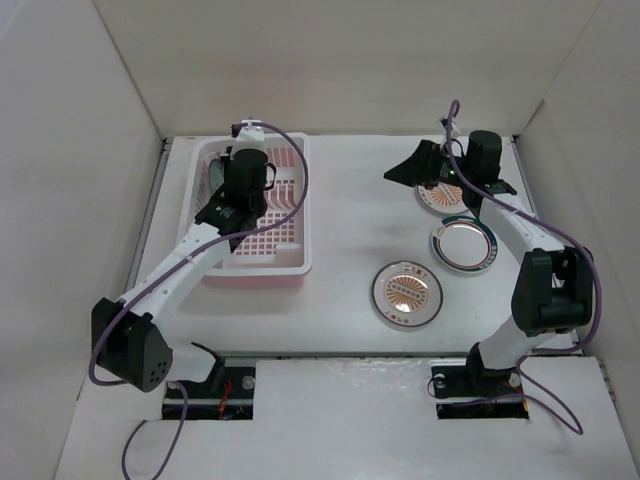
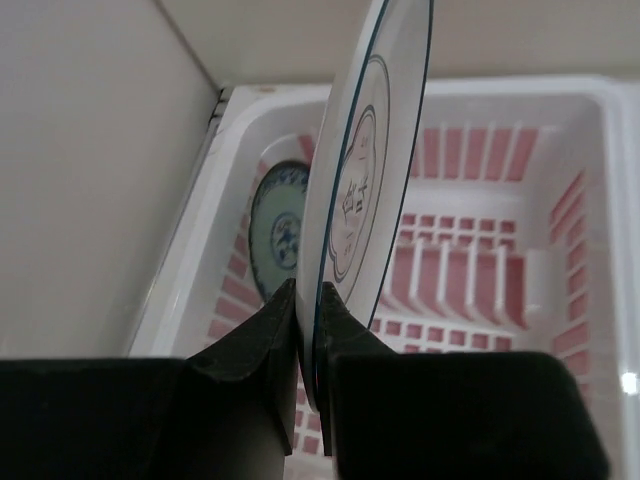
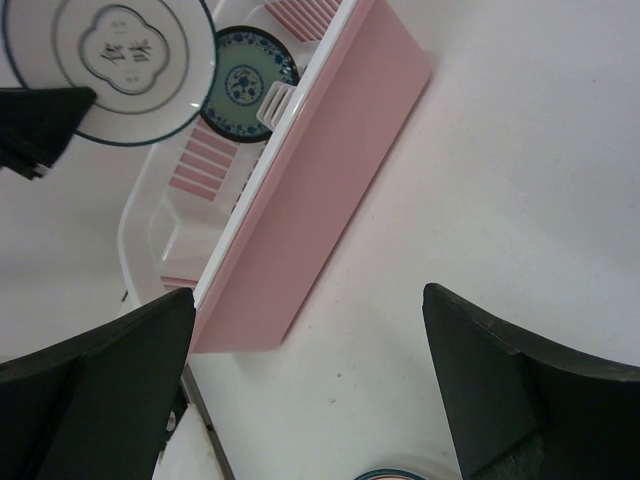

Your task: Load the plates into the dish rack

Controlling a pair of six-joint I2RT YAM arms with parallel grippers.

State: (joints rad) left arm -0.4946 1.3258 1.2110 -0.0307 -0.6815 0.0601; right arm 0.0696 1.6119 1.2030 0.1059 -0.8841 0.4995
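left tool point(image 2: 305, 300): clamped on upright white plate point(image 2: 365, 180), over dish rack point(image 2: 520, 95) | right tool point(image 3: 308, 295): wide, over table point(image 3: 500, 150)

Your top cam sits high at the near side and looks down over the whole bench point(image 1: 350, 230). Your left wrist cam is super close, staring past the left tool point(image 2: 308, 300) along the white plate point(image 2: 365, 170) into the dish rack point(image 2: 600, 150). Your right wrist cam looks out through the right tool point(image 3: 310, 300) from farther off, rack in the upper left of the frame. Both wrist cams share that plate and the green plate point(image 2: 280, 230).
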